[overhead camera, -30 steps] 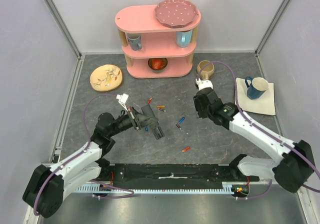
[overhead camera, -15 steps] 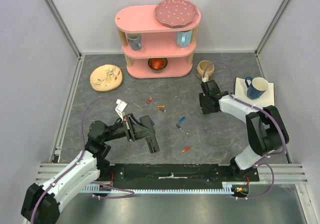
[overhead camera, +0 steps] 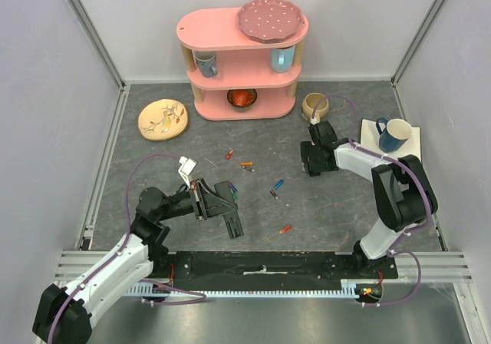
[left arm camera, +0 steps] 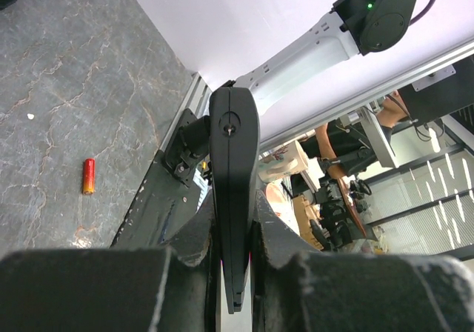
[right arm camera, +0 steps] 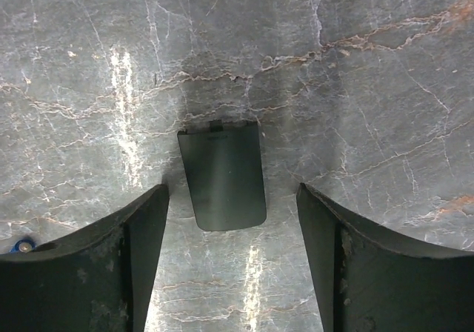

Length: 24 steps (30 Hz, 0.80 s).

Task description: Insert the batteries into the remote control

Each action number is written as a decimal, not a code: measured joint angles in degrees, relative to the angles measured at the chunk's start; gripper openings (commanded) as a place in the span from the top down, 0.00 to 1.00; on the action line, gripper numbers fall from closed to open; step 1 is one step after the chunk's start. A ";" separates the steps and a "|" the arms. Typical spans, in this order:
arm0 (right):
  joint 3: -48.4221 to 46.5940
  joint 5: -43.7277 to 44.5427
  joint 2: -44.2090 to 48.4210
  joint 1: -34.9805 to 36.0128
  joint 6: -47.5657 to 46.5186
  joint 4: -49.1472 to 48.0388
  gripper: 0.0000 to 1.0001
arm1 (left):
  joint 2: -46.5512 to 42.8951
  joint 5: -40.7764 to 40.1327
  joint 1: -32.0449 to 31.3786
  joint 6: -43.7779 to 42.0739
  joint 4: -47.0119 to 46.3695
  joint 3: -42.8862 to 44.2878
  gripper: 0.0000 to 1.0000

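Lower end of remote control (left arm camera: 234, 161) sticking out of left gripper (left arm camera: 235, 254)

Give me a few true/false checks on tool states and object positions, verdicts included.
1. The left tool grips the remote. True.
2. The right tool is shut on a battery. False: it is open, over a dark cover lying on the table.
3. The blue mug sits on the white cloth. True.
4. No batteries are loose. False: several lie on the table.
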<state>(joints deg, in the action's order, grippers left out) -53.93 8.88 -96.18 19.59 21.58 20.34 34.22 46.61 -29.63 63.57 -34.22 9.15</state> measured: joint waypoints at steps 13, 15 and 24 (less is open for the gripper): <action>1.92 0.48 19.82 8.98 0.85 0.26 0.18 | 0.55 -3.61 0.00 -0.33 2.38 -0.02 0.98; 3.74 1.05 24.30 14.05 0.70 -0.63 0.18 | 1.29 -4.59 0.00 -0.28 1.68 -0.28 0.98; 19.10 3.87 35.34 29.77 5.03 0.74 0.21 | -0.48 -12.57 0.00 -0.22 -0.39 -4.83 0.98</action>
<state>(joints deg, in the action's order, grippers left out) -34.83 12.75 -60.84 49.36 26.61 21.08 33.74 34.04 -29.63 63.35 -34.61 4.32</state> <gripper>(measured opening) 0.791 0.177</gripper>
